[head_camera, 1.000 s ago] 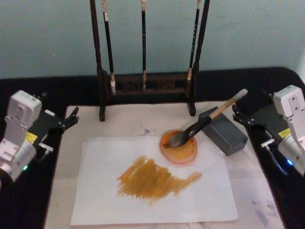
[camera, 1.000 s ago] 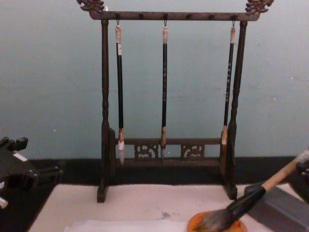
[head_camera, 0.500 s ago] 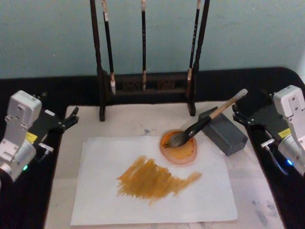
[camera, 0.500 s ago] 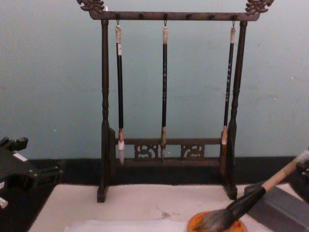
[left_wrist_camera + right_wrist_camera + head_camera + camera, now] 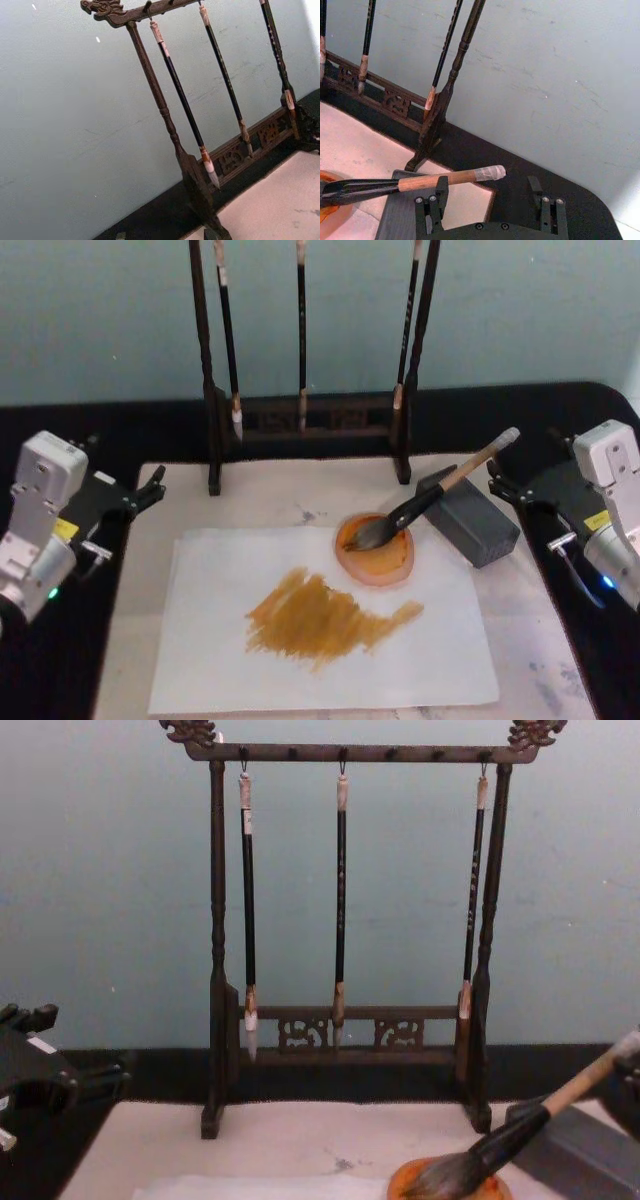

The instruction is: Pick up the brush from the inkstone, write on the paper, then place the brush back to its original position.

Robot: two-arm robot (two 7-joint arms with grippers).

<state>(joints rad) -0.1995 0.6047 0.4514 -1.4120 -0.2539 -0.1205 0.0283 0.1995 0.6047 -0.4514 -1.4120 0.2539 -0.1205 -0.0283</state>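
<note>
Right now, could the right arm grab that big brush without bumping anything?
Probably yes. The right gripper is open behind the capped end of the brush, which juts off the grey block toward it, with nothing between. The left gripper sits parked opposite.

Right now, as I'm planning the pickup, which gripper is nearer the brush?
Right. The right gripper sits just off the end cap of the brush; the left gripper is far off, across the paper.

Black table (image 5: 100,430), beige felt mat (image 5: 270,495) on it, wooden brush rack (image 5: 330,418)
</note>
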